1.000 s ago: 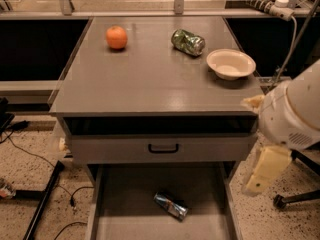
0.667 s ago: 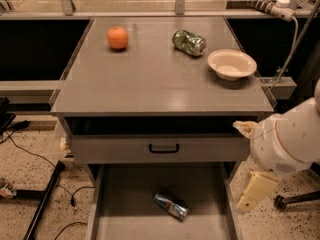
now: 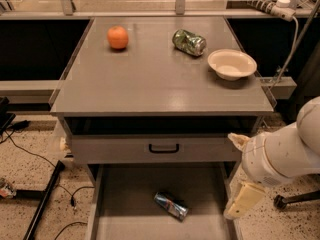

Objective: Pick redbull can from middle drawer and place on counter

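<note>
1. The redbull can (image 3: 171, 205) lies on its side on the floor of the open middle drawer (image 3: 125, 211), low in the frame and a little right of centre. It is set at a slant, one end towards the upper left and the other towards the lower right. It touches neither side wall.
2. The claw (image 3: 238, 176) hangs at the lower right of the frame, just outside the drawer's right wall and well apart from the can. Its two cream fingers (image 3: 243, 200) stand wide apart with nothing between them, so it carries nothing.
3. Handling, as a judgement: a slim metal can is light and fairly stiff along its length, but thin-walled. A hard squeeze could dent it. Its smooth round skin is slippery, and lying down it may roll off if nudged from one side.
4. Where to take hold: across the middle of the barrel, with the fingers turned square to the can's long line so they close on opposite sides, not on the ends. A descent from above looks easiest, since the floor around the can is bare.
5. The closed drawer front (image 3: 163, 148) sits directly above the back of the open drawer, so the lift has to clear it.
6. The table (image 3: 150, 84) fills the upper frame. It bears an orange (image 3: 118, 37) at upper left, a green-and-silver can (image 3: 189, 42) and a bowl (image 3: 231, 64) at upper right. Its near half is bare, a fair place to set the can.
</note>
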You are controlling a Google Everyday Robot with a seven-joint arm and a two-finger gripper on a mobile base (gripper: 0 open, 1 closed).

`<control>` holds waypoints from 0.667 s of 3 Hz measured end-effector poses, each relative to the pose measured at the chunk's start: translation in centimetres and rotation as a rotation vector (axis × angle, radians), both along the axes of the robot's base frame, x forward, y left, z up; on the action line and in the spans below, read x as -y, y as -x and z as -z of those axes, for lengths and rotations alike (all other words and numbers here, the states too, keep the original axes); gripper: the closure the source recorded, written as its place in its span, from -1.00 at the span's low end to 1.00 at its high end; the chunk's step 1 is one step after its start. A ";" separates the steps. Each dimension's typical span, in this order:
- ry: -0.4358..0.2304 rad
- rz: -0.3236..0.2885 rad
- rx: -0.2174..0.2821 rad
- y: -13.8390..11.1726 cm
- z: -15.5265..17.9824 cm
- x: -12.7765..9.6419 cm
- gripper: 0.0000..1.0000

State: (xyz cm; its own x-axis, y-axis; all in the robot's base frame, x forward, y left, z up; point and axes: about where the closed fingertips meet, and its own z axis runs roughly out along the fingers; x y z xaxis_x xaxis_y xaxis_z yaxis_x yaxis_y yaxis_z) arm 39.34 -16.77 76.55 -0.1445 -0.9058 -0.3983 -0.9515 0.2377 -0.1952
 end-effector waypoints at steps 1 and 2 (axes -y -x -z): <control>-0.059 -0.028 0.016 0.8 3.5 -1.7 -1.00; -0.144 -0.051 0.080 0.0 8.1 -3.0 -1.00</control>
State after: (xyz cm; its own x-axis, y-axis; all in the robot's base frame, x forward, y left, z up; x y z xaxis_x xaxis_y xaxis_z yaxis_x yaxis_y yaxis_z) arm 39.33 -13.74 68.48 -0.0628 -0.8440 -0.5326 -0.9459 0.2205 -0.2379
